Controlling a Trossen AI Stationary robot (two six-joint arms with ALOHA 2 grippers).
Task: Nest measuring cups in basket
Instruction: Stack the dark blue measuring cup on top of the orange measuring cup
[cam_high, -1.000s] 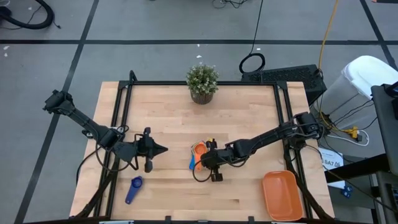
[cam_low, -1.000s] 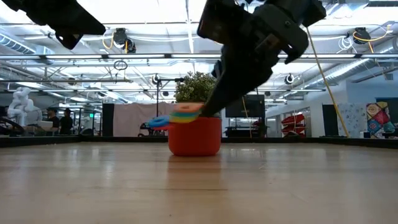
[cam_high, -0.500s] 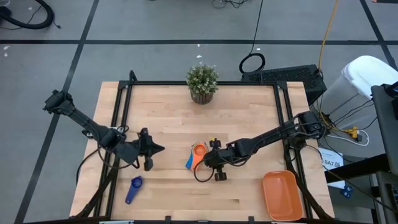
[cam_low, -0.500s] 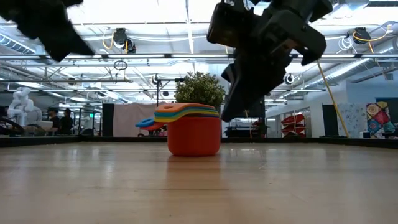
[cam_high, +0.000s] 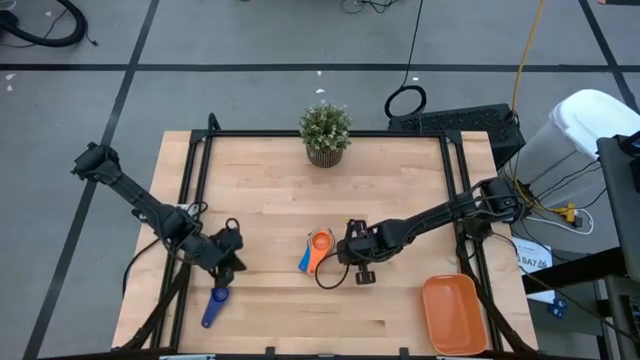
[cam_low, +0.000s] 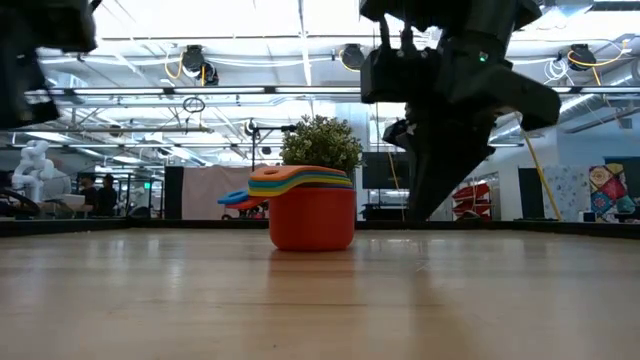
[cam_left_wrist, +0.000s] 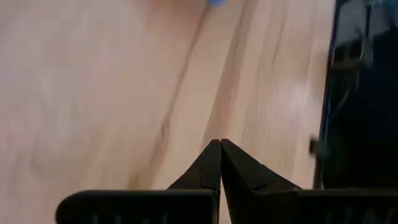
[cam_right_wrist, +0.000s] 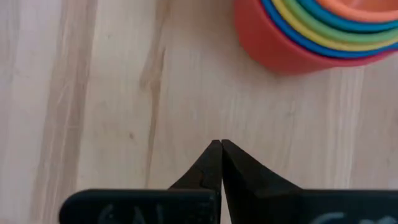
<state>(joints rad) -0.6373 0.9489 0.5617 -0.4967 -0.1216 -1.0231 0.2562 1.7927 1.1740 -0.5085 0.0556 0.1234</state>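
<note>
A nested stack of measuring cups (cam_high: 318, 243), red outermost and orange innermost, stands on its base mid-table with its handles fanned toward the near left; it also shows in the low view (cam_low: 311, 220) and the right wrist view (cam_right_wrist: 311, 31). My right gripper (cam_high: 345, 249) hovers shut just right of the stack, pointing down, apart from it (cam_right_wrist: 221, 144). A single dark blue measuring cup (cam_high: 214, 304) lies flat near the front left. My left gripper (cam_high: 227, 270) is shut just above and beyond it, tilted down (cam_left_wrist: 219, 143). The orange basket (cam_high: 455, 315) sits at the near right corner.
A small potted plant (cam_high: 325, 133) stands at the far edge, mid-table. Black frame rails run along the table's left and right sides (cam_high: 190, 200). Bare wood lies between the stack and the basket.
My right gripper, shut throughout, has drawn back from the stack toward the table's right and tipped more downward; the stack's handles, earlier bunched and tilted under it, now lie level. My left gripper has rolled, tipped down and moved toward the near edge, closer to the dark blue cup.
</note>
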